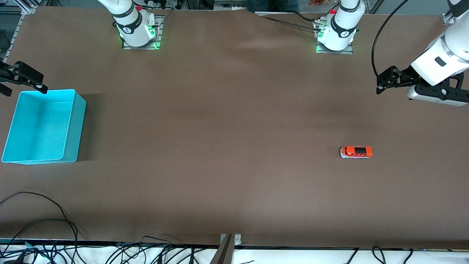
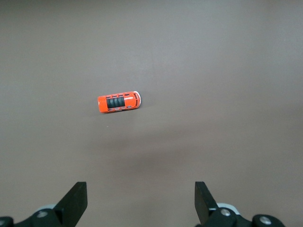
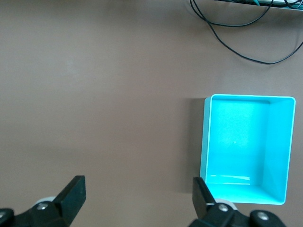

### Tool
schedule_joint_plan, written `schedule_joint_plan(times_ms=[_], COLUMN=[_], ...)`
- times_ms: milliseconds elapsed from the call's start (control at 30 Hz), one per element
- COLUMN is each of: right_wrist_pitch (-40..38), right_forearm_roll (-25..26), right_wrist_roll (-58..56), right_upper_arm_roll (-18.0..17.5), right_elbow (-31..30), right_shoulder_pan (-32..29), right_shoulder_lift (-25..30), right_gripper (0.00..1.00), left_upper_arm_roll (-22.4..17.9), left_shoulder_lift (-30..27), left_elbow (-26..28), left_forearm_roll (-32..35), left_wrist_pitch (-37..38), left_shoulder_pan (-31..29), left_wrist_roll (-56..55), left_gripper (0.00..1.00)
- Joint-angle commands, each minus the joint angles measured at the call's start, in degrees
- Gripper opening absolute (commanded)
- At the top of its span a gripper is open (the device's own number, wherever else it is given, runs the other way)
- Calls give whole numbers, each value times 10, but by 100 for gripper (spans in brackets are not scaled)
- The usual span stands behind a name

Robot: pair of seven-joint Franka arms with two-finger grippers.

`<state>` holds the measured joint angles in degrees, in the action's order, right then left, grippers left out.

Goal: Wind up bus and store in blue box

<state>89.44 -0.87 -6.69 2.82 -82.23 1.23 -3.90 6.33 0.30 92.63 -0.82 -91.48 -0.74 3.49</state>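
Note:
The bus (image 1: 356, 151) stands on its wheels on the brown table toward the left arm's end, with an orange roof and a silver lower body. It also shows in the left wrist view (image 2: 119, 102). My left gripper (image 1: 383, 82) hangs open and empty in the air over the table near that end, apart from the bus; its fingers (image 2: 75, 201) stand wide. The blue box (image 1: 75, 132) sits empty at the right arm's end and shows in the right wrist view (image 3: 204, 142). My right gripper (image 1: 23, 86) is open and empty over the box's edge nearest the bases, and in the right wrist view (image 3: 139, 196) it is beside the box.
Black cables (image 1: 55, 220) lie along the table edge nearest the front camera, at the right arm's end. They also show in the right wrist view (image 3: 236, 42). The two arm bases (image 1: 137, 29) stand at the table's back edge.

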Motion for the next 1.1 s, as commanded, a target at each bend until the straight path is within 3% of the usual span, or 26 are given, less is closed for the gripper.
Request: schedule_joint_plan(times_ms=[0, 1067], right_wrist_pitch=[-4, -2], right_forearm_roll=[11, 11], right_wrist_roll=[0, 1], right_upper_arm_roll=[-4, -3], right_elbow=[8, 8], right_shoulder_pan=[-2, -2], right_shoulder_lift=[-1, -2], right_gripper=[100, 100], left_upper_arm_roll=[2, -2], left_shoulder_lift=[8, 15], left_elbow=[-21, -22], left_forearm_roll=[9, 23], left_wrist_pitch=[15, 10], left_shoulder_pan=[0, -6], left_wrist_roll=[-9, 34], left_gripper=[100, 100])
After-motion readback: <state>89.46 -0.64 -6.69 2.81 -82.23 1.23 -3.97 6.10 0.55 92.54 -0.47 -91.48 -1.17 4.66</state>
